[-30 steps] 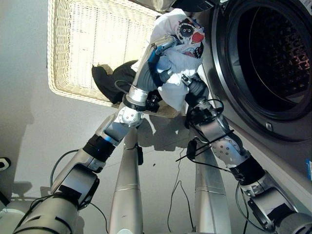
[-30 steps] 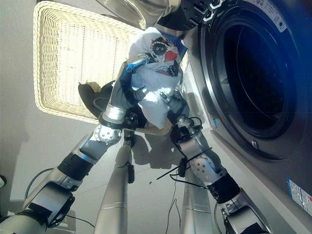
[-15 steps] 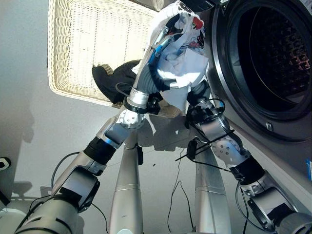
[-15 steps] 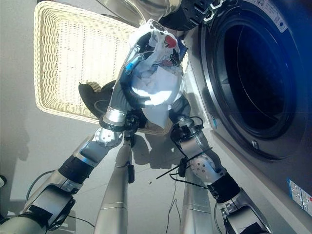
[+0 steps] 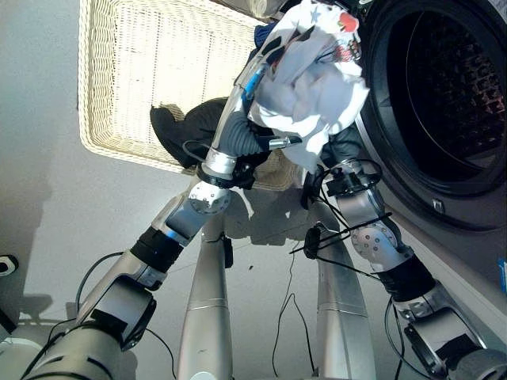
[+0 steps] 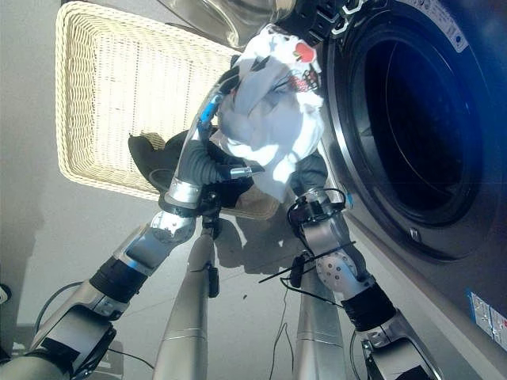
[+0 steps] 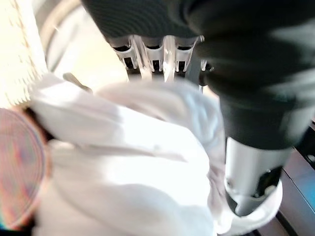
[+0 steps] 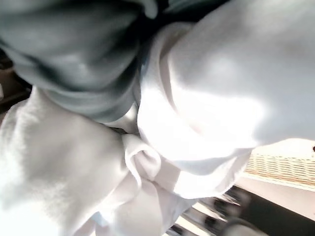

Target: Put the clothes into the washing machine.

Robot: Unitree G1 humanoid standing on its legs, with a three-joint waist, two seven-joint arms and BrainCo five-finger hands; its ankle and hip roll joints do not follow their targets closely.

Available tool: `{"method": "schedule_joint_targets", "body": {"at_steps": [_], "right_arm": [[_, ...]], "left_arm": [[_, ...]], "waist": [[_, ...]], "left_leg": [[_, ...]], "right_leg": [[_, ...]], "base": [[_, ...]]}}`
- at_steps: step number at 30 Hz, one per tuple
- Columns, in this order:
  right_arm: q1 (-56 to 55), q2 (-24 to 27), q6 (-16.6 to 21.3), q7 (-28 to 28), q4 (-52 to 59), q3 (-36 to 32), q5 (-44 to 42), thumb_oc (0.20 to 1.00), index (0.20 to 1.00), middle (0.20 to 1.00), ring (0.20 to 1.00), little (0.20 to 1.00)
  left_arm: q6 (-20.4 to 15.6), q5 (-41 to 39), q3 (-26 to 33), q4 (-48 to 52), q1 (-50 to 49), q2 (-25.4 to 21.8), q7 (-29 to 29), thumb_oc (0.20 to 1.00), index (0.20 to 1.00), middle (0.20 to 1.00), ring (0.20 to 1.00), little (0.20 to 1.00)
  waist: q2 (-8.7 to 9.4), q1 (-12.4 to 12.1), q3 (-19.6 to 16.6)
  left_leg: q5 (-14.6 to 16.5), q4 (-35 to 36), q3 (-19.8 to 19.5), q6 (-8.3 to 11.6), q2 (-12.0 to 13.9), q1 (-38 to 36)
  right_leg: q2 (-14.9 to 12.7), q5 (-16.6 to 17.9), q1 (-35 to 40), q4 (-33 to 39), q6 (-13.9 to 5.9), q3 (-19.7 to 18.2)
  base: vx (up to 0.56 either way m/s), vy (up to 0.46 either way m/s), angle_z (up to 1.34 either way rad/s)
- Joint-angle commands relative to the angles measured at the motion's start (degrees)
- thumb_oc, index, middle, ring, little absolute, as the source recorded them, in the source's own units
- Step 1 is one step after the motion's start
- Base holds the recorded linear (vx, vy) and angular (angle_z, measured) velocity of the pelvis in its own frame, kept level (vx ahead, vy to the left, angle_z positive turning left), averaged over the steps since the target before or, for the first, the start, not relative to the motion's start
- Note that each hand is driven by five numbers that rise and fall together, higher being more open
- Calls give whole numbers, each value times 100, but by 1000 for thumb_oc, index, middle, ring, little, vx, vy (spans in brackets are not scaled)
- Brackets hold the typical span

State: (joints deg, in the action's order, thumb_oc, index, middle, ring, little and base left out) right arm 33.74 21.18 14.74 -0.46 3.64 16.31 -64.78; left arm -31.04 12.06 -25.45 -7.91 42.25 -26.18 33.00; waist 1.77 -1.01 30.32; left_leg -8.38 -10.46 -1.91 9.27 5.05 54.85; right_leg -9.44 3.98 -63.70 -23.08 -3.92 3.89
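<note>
Far left on the grey floor [image 5: 47,206] sits a pale wicker basket [image 5: 127,71], and a dark garment [image 5: 186,131] lies bunched at its near right corner, partly over the rim. Moving right, the left hand [image 7: 157,54] is up under a white garment [image 5: 313,95], a crumpled bundle with a small black, white and red print near its top; in the left wrist view its silver fingers run straight into the cloth and their tips are buried, so whether they are curled round it cannot be told. The bundle hangs in the air between the basket and the washing machine [image 5: 467,229], right at the near-left edge of the round opening and not yet inside the drum [image 5: 451,95]. Under the cloth, the right hand [image 5: 344,146] comes up from the lower right, dark cover showing just below the hanging fabric; its fingers are lost in the folds too, and the right wrist view gives white cloth pressed close against the dark cover, so its grip cannot be read either. Furthest right, the door ring [image 6: 412,229] frames the dark, empty-looking drum.
</note>
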Motion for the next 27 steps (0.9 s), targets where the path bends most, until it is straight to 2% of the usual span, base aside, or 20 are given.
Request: {"method": "schedule_joint_targets", "body": {"at_steps": [1, 6, 10, 15, 16, 19, 22, 24, 26, 27], "right_arm": [[35, -136, 477, 253, 619, -147, 21, 200, 200, 200, 200, 200], [39, -177, 553, 181, 598, -294, 34, 200, 200, 200, 200, 200], [17, -183, 747, 185, 527, -487, 46, 200, 200, 200, 200, 200], [118, -150, 736, -40, 231, -668, -82, 200, 200, 200, 200, 200], [161, -55, 676, -232, 16, -772, -240, 200, 200, 200, 200, 200], [247, 87, 593, -357, -538, -920, -603, 200, 200, 200, 200, 200], [330, 217, 461, -266, -1086, -1014, -1027, 200, 200, 200, 200, 200], [505, 387, 315, -363, -1765, -1052, -1329, 200, 200, 200, 200, 200], [886, 747, 253, -575, -2953, -1014, -1759, 200, 200, 200, 200, 200], [987, 829, 219, -488, -3238, -1036, -1887, 200, 200, 200, 200, 200]], "left_arm": [[-576, -251, 371, 414, -55, 173, 570, 1000, 1000, 1000, 1000, 1000], [-591, -323, 583, 412, -174, 264, 715, 1000, 1000, 1000, 1000, 1000], [-545, -347, 800, 246, -243, 264, 1084, 1000, 1000, 1000, 1000, 1000], [-480, -601, 920, -201, -157, 247, 1319, 1000, 1000, 1000, 1000, 1000], [-367, -643, 944, -453, -99, 191, 1462, 1000, 1000, 1000, 1000, 1000], [-239, -812, 947, -950, 35, 102, 1563, 1000, 1000, 1000, 1000, 1000], [-174, -942, 903, -1373, 143, 11, 1573, 1000, 1000, 1000, 1000, 1000], [-76, -1047, 808, -1820, 316, -60, 1575, 1000, 1000, 1000, 1000, 1000], [56, -1310, 599, -2444, 587, -155, 1652, 1000, 1000, 1000, 1000, 1000], [32, -1378, 560, -2572, 638, -180, 1650, 1000, 1000, 1000, 1000, 1000]], "waist": [[-182, 45, -53], [-195, 27, -53], [-201, 46, -53], [-212, 73, -53], [-214, 93, -53], [-222, 111, -53], [-235, 126, -53], [-239, 130, -53], [-264, 122, -53], [-268, 117, -53]], "left_leg": [[80, -353, -104, -489, -721, 234], [74, -364, -121, -484, -731, 236], [80, -366, -85, -463, -707, 216], [92, -393, -34, -435, -670, 184], [94, -413, -5, -413, -644, 185], [103, -414, 25, -385, -613, 164], [112, -417, 58, -362, -589, 151], [112, -406, 91, -338, -567, 135], [104, -371, 142, -316, -529, 141], [108, -370, 143, -311, -523, 135]], "right_leg": [[246, 602, 259, 525, -547, 571], [243, 600, 264, 511, -542, 575], [243, 599, 285, 525, -536, 576], [250, 578, 311, 491, -537, 557], [249, 572, 312, 474, -541, 547], [251, 565, 327, 475, -542, 535], [264, 560, 337, 474, -545, 526], [271, 562, 350, 489, -548, 534], [293, 586, 345, 561, -532, 542], [288, 587, 354, 562, -534, 548]], "base": [[0, 0, 0], [1, -6, 0], [0, 0, 0], [0, 0, 0], [0, 0, 0], [0, 0, 0], [0, 0, 0], [0, 0, 0], [0, 0, 0], [0, 0, 0]]}}
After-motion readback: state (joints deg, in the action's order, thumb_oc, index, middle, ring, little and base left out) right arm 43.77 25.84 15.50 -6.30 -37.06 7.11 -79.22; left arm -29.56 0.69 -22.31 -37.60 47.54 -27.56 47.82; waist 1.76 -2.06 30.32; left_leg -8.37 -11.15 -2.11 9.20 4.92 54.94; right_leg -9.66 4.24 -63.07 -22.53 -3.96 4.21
